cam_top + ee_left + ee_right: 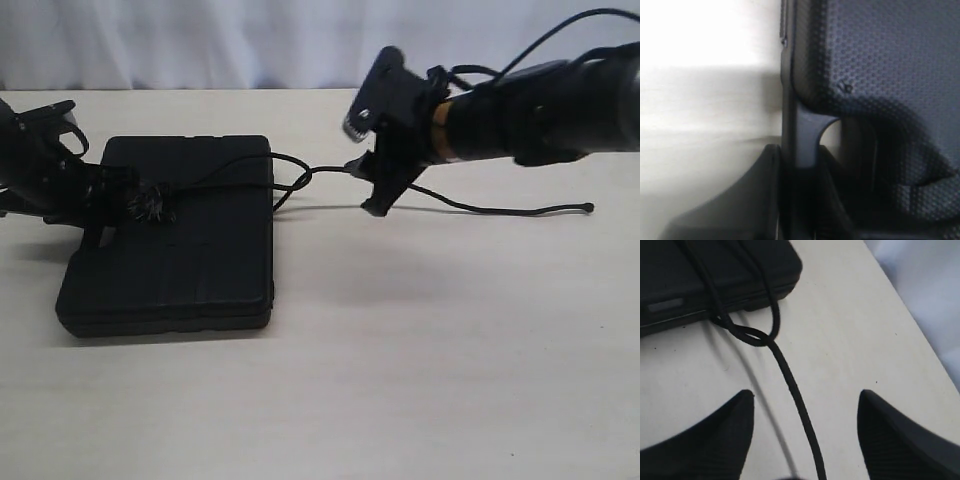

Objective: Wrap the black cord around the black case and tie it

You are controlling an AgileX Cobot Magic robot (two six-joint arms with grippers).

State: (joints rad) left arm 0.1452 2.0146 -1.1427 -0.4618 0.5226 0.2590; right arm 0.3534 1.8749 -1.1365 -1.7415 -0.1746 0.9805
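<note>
case (170, 250): flat on table (420, 380), left part of exterior view
left gripper (799, 195): pinching case's left edge at handle slot
cord (790, 385): fuzzy knot (152, 203) on case top; strands cross just off right edge; tail on table
right gripper (805, 396): fingers spread, cord running between

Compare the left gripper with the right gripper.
The left gripper is shut on the case edge; the right gripper is wide open, the cord running loose between its fingers. The left gripper sits low against the case; the right gripper hangs above the table. Both are black.
</note>
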